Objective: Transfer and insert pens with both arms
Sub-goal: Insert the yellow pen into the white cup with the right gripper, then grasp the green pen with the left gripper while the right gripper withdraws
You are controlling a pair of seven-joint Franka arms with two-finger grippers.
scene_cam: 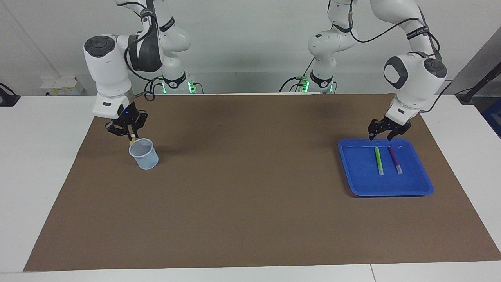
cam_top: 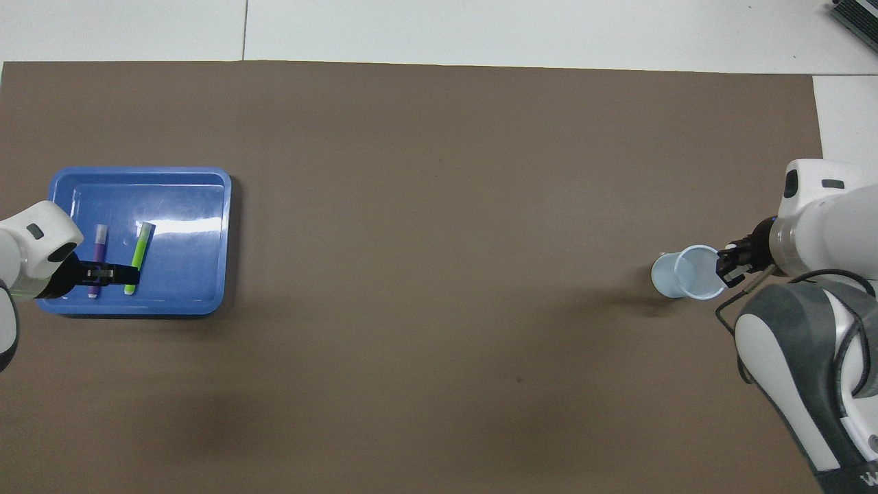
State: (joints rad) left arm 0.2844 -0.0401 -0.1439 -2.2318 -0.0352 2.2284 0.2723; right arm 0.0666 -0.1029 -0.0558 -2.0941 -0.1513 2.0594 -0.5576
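A white table (scene_cam: 51, 164) carried a brown mat (scene_cam: 250, 203); under the pincers, a cup (scene_cam: 145, 154) and blue tray (scene_cam: 420, 188) sat on it.

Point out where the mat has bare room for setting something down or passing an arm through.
The brown mat is bare between cup and blue tray, and from both to its edge farthest from the robots. Crowded: the cup under the right tool, and the tray's robot-side rim under the left tool.

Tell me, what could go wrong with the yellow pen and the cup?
The right gripper holds the yellow pen right at the cup rim, not its middle, so the pen might catch the edge and drop outside. The cup looks light and could tip if pushed.
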